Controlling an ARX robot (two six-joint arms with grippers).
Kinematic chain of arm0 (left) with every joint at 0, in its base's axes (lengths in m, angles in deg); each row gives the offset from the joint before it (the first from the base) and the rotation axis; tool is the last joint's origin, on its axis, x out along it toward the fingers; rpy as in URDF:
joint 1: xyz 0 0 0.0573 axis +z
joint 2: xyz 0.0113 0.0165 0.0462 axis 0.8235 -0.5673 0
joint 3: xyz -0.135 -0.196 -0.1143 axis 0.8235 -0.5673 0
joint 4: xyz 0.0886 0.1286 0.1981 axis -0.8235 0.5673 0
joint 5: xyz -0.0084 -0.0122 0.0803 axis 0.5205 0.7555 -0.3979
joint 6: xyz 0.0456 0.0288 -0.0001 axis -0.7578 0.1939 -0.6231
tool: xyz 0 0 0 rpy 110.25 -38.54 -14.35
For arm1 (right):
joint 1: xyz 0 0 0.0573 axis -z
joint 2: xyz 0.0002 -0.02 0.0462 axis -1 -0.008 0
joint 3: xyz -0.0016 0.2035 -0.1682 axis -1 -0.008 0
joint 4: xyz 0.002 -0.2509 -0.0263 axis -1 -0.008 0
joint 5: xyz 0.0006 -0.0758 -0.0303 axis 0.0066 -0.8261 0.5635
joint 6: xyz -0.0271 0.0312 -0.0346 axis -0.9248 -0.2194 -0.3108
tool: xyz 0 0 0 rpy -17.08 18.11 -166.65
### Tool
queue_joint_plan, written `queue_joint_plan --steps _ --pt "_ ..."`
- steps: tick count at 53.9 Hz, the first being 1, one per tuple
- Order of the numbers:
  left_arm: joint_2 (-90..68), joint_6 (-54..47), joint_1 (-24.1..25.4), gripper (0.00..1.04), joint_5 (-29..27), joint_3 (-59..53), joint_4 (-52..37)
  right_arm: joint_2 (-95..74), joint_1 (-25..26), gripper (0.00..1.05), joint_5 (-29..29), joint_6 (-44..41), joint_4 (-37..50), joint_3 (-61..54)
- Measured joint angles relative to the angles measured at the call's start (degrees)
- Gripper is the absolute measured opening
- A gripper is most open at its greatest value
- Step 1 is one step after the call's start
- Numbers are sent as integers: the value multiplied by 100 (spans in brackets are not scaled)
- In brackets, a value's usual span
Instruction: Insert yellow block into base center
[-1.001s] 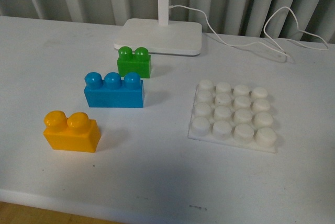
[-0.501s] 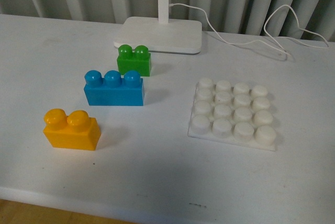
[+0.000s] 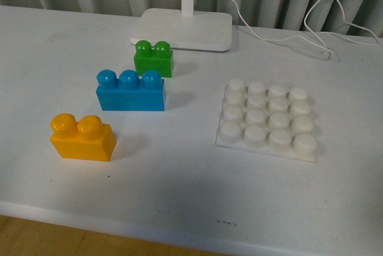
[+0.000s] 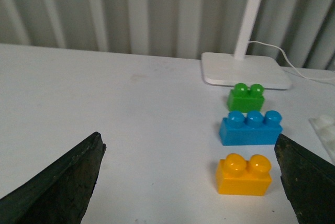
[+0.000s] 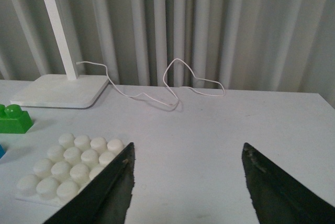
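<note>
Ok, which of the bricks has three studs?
The blue brick, standing between the green brick and the yellow brick; those have two studs each.

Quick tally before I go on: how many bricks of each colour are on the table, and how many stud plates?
Yellow block: 1
Blue brick: 1
Green brick: 1
White base: 1
Total: 4

Left gripper (image 4: pixel 187 139) jaws spread, bare table (image 4: pixel 131 130) between; yellow block (image 4: pixel 244 175) ahead, blue brick (image 4: pixel 250 127) just beyond it. Base (image 3: pixel 267 121) top uncovered.
</note>
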Motion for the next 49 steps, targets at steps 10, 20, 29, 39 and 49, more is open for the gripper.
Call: queue_joint_plan --steps 10,20,29,39,49 --pt "-2500 -1453 339 98 2422 1073 -874 0 0 97 0 7 0 0" --pt "-4347 -3740 -98 98 3130 2273 437 0 0 95 2 0 -2 0" --pt "-5869 -6074 -485 98 2857 3650 2234 0 0 95 0 0 -2 0" --pt "-7213 -7847 -824 98 2100 4850 3648 0 0 95 0 0 -2 0" --pt "-8380 -8677 -1128 98 1311 5392 3797 0 0 95 0 0 -2 0"
